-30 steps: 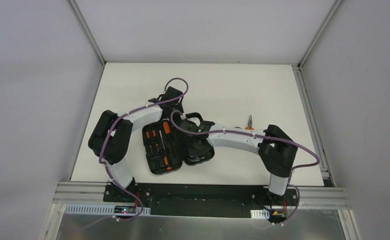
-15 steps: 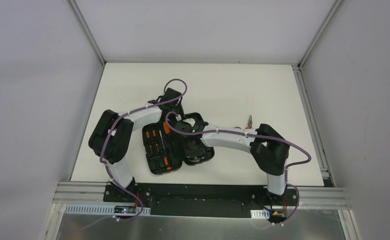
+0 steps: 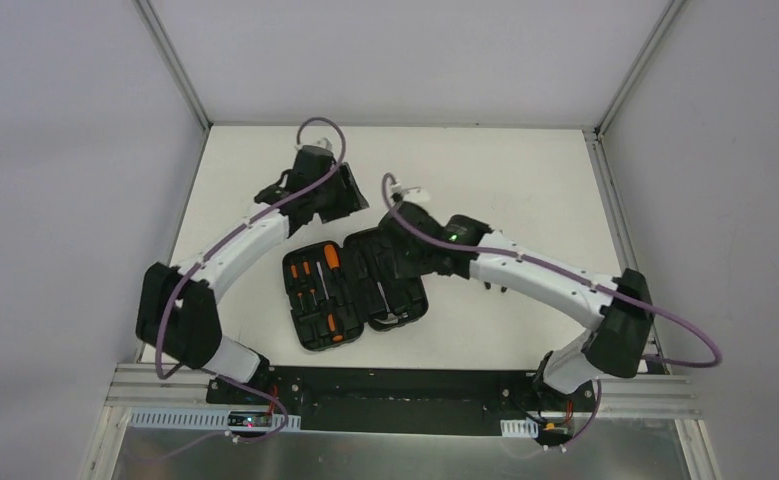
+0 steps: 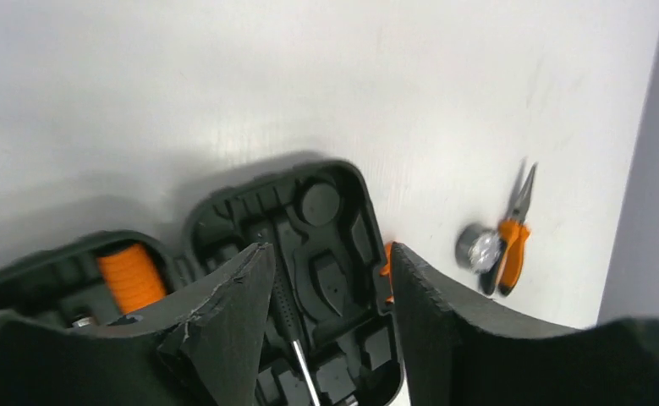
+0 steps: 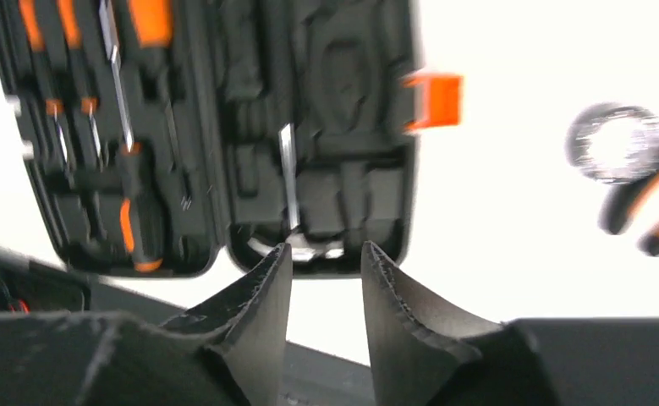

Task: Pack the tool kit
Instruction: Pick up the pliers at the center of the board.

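Since half a second ago both my arms have drawn off the tool kit case (image 3: pixel 406 300): my left pincer (image 4: pixel 329 275) has moved out past its far edge, and my right pincer (image 5: pixel 323 254) has lifted back to its far right corner, so both halves now show in the top view. Both pincers are spread and hold nothing. The case lies open and flat at the table's (image 3: pixel 525 170) middle, nearer the front edge. Its 2 halves sit side by side, each running lengthwise far to near and leaning a little rightward toward me. The screwdrivers (image 3: pixel 317 285) in the left half follow that line. A bare steel shaft (image 5: pixel 288 173) lies in the right half, whose orange latch (image 5: pixel 432 98) faces the pliers (image 4: pixel 512 241) on the table beyond.
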Robot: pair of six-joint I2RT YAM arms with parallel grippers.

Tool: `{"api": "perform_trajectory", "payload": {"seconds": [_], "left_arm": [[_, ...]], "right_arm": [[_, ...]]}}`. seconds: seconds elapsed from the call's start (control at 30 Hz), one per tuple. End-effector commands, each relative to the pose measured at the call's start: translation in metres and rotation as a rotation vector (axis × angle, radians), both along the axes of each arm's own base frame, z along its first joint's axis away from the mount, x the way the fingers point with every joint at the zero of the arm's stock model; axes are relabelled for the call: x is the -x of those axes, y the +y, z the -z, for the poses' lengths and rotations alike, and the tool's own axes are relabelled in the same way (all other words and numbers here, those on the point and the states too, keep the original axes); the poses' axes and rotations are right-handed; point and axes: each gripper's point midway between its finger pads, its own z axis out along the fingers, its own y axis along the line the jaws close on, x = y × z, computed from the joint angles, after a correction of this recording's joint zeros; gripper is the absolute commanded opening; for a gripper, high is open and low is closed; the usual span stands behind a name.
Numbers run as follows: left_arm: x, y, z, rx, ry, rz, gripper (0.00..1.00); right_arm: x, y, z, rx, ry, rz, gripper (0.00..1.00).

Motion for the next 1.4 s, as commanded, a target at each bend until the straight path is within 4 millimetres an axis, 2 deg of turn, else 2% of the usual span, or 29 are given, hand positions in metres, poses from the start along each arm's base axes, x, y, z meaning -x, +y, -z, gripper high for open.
{"api": "perform_trajectory", "payload": {"seconds": [0.0, 0.17, 0.27, 0.33, 0.47, 0.6, 0.73, 0.9, 1.0, 1.13, 1.27, 1.37], "left_arm": [[-0.005, 0.059, -0.088, -0.063, -0.232, -0.124, 0.59], [0.028, 0.117, -0.128, -0.212, -0.369, -0.218, 0.83], [0.051, 0.146, -0.141, -0.314, -0.446, -0.240, 0.91], [0.065, 0.159, -0.143, -0.367, -0.479, -0.239, 0.94], [0.087, 0.175, -0.134, -0.437, -0.514, -0.216, 0.96], [0.096, 0.184, -0.113, -0.491, -0.501, -0.210, 0.96], [0.097, 0.181, -0.097, -0.486, -0.476, -0.187, 0.96], [0.096, 0.178, -0.092, -0.492, -0.464, -0.163, 0.95], [0.098, 0.179, -0.089, -0.500, -0.463, -0.159, 0.95], [0.101, 0.181, -0.085, -0.506, -0.462, -0.161, 0.94], [0.102, 0.181, -0.085, -0.500, -0.467, -0.161, 0.94], [0.102, 0.180, -0.084, -0.499, -0.465, -0.156, 0.93]], "right_arm": [[-0.047, -0.074, -0.030, 0.048, -0.120, 0.200, 0.41], [-0.071, -0.160, -0.025, 0.078, -0.123, 0.422, 0.52], [-0.080, -0.200, -0.017, 0.079, -0.105, 0.539, 0.53], [-0.084, -0.220, -0.006, 0.075, -0.077, 0.603, 0.54], [-0.086, -0.243, 0.022, 0.050, 0.015, 0.694, 0.53], [-0.089, -0.258, 0.051, 0.055, 0.099, 0.758, 0.52], [-0.091, -0.257, 0.077, 0.043, 0.177, 0.764, 0.49], [-0.089, -0.249, 0.104, 0.048, 0.261, 0.749, 0.45], [-0.085, -0.251, 0.117, 0.077, 0.293, 0.753, 0.44], [-0.079, -0.259, 0.131, 0.135, 0.322, 0.771, 0.42], [-0.077, -0.261, 0.133, 0.150, 0.339, 0.778, 0.37], [-0.076, -0.261, 0.134, 0.157, 0.351, 0.779, 0.27]]}}
